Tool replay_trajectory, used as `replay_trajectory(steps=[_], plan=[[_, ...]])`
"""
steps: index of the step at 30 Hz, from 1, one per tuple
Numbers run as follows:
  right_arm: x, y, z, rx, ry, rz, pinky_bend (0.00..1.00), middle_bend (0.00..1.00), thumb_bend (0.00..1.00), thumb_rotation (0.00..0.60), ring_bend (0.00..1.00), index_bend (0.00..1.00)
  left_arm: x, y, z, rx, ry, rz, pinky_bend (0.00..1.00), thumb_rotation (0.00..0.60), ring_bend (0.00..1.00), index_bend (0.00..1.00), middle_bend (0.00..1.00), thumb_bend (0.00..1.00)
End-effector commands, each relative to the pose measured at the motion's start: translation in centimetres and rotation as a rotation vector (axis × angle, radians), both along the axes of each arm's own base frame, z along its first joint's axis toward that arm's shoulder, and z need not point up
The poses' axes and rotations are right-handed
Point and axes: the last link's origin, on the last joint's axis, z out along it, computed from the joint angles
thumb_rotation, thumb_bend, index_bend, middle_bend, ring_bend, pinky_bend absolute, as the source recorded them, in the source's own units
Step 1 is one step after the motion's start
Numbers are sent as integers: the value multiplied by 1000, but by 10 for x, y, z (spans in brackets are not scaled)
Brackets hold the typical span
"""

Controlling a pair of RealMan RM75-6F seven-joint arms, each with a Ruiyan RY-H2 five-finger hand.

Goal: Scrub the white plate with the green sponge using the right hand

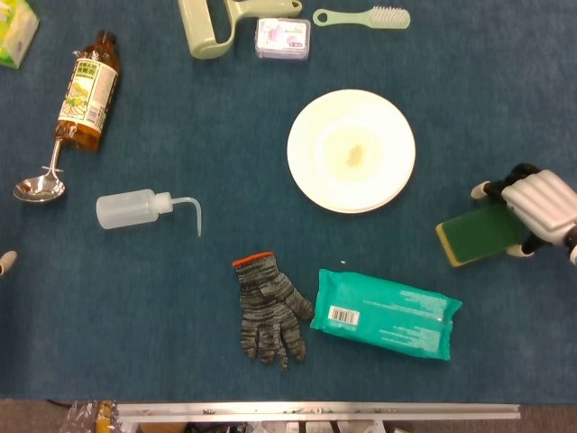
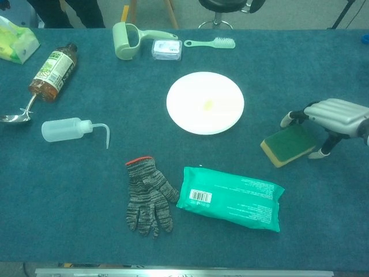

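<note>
The white plate [image 1: 317, 171] [image 2: 190, 115] lies right of the table's middle, with a yellowish smear [image 1: 354, 155] at its centre. Right of it the green sponge [image 1: 475, 236] [image 2: 286, 143], yellow on its underside, lies flat on the blue cloth. My right hand [image 1: 541, 203] [image 2: 335, 113] hangs low over the sponge's right end. Its fingers reach down on the far side and the thumb on the near side, straddling the sponge without lifting it. Of my left hand only a pale tip [image 1: 5, 262] shows at the left edge of the head view.
A teal wipes pack [image 1: 386, 314] and a grey glove [image 1: 266, 308] lie in front of the plate. A squeeze bottle [image 1: 135, 208], a spoon [image 1: 40, 186] and an amber bottle [image 1: 87, 92] sit at the left. A lint roller [image 1: 206, 25], a small box [image 1: 283, 38] and a brush [image 1: 362, 16] line the far edge.
</note>
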Motion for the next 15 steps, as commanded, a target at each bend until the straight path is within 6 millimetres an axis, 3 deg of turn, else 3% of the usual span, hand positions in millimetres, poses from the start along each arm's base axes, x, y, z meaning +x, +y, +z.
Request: replay_trajectory(steps=[1, 7, 15], plan=[[1, 0, 0, -17, -10, 17, 227, 539, 55, 600, 416, 327, 0, 0, -1, -1, -3, 1, 43, 600, 0, 45, 0, 0], [5, 0, 3, -45, -27, 37, 252, 619, 78, 600, 498, 408, -1, -1, -2, -1, -9, 3, 44, 600, 0, 46, 0, 0], [22, -9, 19, -110, -102, 60, 253, 632, 82, 600, 512, 432, -1, -1, 0, 5, -8, 3, 43, 600, 0, 46, 0, 0]])
